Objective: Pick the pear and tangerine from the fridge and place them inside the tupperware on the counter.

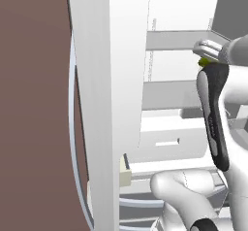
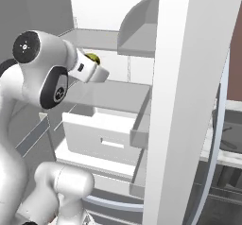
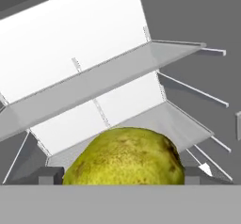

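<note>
Your pear (image 3: 124, 156) sits right at the gripper (image 3: 123, 178), filling the lower middle of the hand view: a lumpy yellow-green fruit with brownish speckles and a dull, slightly mottled skin. The two dark fingertips (image 3: 50, 176) flank it, one on each side, pressed up against its flanks, so you can take it that the pincer is clenched on the pear. In the right base view you see a sliver of the fruit (image 2: 92, 58) peeking out past the white hand, above the glass shelf (image 2: 113, 96) inside the fridge (image 2: 184, 101); the left base view shows the same yellow-green speck (image 1: 204, 61) at the hand.

Expect the pear to be light and firm, but rounded and uneven, so it may roll or twist between flat pads. The widest part of its belly is the place to hold, and that looks like where you have it. Squeeze no harder than needed; the skin could bruise.

Around it, the fridge interior is smooth white, with translucent grey shelves and a white drawer bin (image 2: 101, 141) with a slot handle below. The open door (image 1: 104, 104) stands as a tall white slab beside the arm, its curved silvery handle (image 1: 73, 142) along the edge.
</note>
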You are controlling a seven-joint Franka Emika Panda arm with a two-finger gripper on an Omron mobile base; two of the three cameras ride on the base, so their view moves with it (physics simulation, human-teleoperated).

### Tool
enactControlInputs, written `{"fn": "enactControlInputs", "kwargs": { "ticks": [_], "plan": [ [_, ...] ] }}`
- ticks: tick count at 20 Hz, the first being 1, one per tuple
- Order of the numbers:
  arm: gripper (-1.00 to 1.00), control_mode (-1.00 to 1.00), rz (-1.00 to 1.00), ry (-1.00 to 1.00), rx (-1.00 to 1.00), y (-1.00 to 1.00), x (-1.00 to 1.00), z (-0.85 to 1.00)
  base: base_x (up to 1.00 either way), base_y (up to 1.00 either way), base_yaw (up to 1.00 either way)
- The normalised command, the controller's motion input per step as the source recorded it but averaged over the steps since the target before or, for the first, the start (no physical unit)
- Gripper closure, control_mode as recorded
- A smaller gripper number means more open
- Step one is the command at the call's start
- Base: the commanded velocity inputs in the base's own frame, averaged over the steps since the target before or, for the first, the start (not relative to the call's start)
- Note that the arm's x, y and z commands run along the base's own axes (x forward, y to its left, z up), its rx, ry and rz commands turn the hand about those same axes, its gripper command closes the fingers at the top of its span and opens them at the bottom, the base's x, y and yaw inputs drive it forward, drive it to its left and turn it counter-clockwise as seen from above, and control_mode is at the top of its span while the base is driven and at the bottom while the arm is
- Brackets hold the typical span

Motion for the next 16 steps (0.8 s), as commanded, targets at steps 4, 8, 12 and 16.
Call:
{"fn": "enactControlInputs", "kwargs": {
  "ticks": [4, 8, 12, 16],
  "plan": [
    [1.0, -1.0, 0.0, 0.04, -0.07, 0.09, -0.98, -0.31, 0.0, 0.0, 0.0],
    [1.0, -1.0, 0.0, 0.0, -0.14, 0.06, -0.93, -0.46, 0.0, 0.0, 0.0],
    [1.0, -1.0, 0.0, 0.0, -0.15, 0.07, -0.98, -0.48, 0.0, 0.0, 0.0],
    [1.0, 1.0, 0.0, 0.0, 0.0, 0.0, 0.0, 0.0, -1.0, 0.13, 0.0]
  ]
}}
